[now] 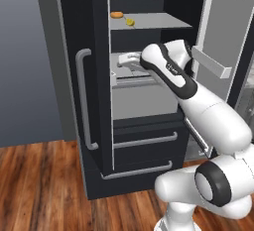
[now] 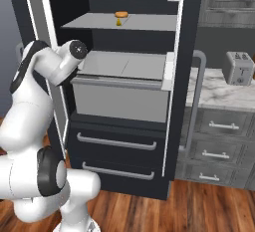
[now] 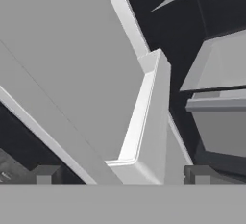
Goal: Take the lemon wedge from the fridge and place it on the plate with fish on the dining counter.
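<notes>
The black fridge (image 1: pixel 84 36) stands with both upper doors swung open. On its upper grey shelf (image 2: pixel 144 23) lies the tiny yellow lemon wedge (image 1: pixel 130 22) (image 2: pixel 119 22), next to a flat round orange item (image 1: pixel 116 14). My arm's wrist (image 1: pixel 163 61) reaches in below that shelf, beside the grey bin (image 2: pixel 119 96), well under the wedge. In the hand view my gripper (image 3: pixel 122 175) is open, its fingertips (image 3: pixel 45 174) wide apart with nothing between them, facing a grey door bin (image 3: pixel 144 122). The plate with fish and the dining counter are out of view.
Two black lower drawers (image 1: pixel 144 141) with grey handles sit under the bin. The open doors (image 1: pixel 218 36) (image 2: pixel 35 12) flank my arm on both sides. To the right stands a marble counter (image 2: pixel 214 89) with a toaster (image 2: pixel 238 67) over grey drawers. The floor is wood.
</notes>
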